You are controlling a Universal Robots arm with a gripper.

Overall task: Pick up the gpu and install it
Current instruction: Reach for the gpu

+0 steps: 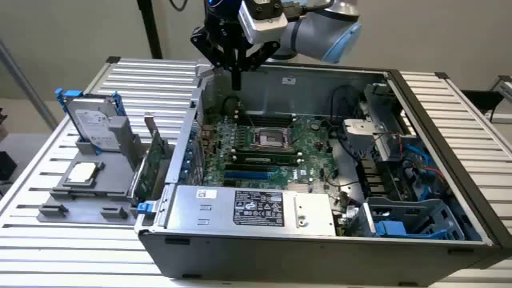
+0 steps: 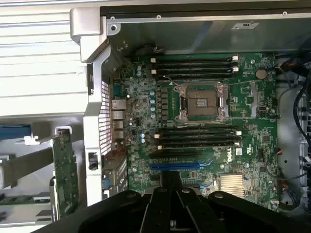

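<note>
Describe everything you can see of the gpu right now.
The gpu is a thin, flat card with a green circuit-board face and a silver metal bracket at one end. It stands on edge in the grey holder on the slatted table, between the hard drive and the open computer case. Nothing grips it.

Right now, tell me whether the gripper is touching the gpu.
Apart. Exterior view: gripper hangs over the case; gpu stands outside it, lower down, clear gap between.
</note>
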